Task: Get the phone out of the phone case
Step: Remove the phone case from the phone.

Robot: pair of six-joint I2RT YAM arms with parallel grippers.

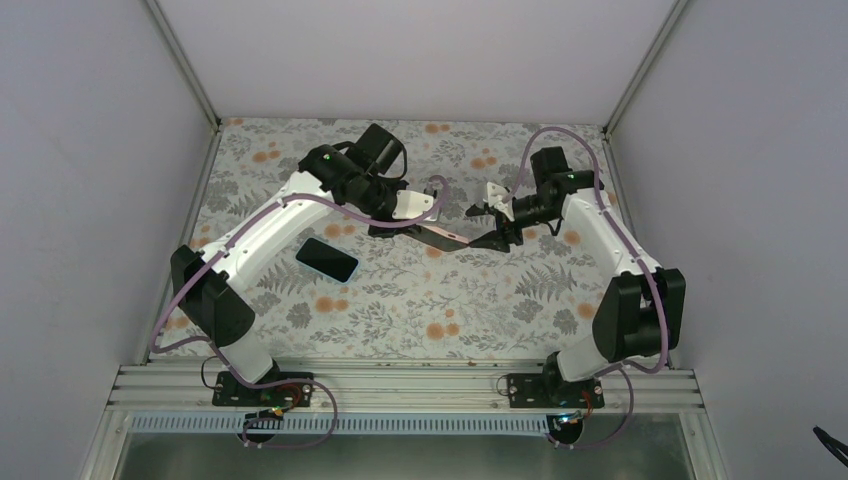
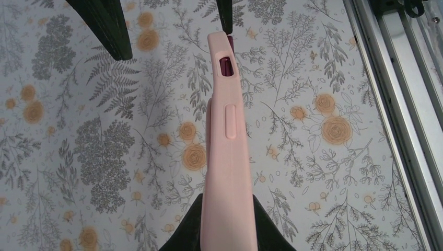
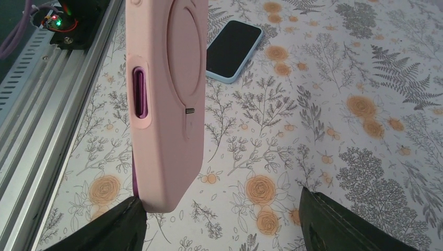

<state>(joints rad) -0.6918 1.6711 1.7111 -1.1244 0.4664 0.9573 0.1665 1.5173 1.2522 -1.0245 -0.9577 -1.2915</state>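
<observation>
A pink phone case (image 1: 445, 236) is held in the air between my two grippers. A purple phone sits inside it and shows through a side cutout (image 3: 140, 92) and through another cutout in the left wrist view (image 2: 225, 66). My left gripper (image 1: 425, 228) is shut on one end of the case (image 2: 228, 157), seen edge-on. My right gripper (image 1: 492, 238) is open wide at the other end (image 3: 167, 99). The case's corner touches my right gripper's left finger (image 3: 104, 227); the right finger (image 3: 355, 225) stands well apart. Both right fingers show at the top of the left wrist view (image 2: 107, 26).
A second phone (image 1: 327, 259) with a black screen and a pale blue rim lies flat on the floral table, left of the grippers; it also shows in the right wrist view (image 3: 234, 43). The aluminium rail (image 2: 397, 104) runs along the near edge.
</observation>
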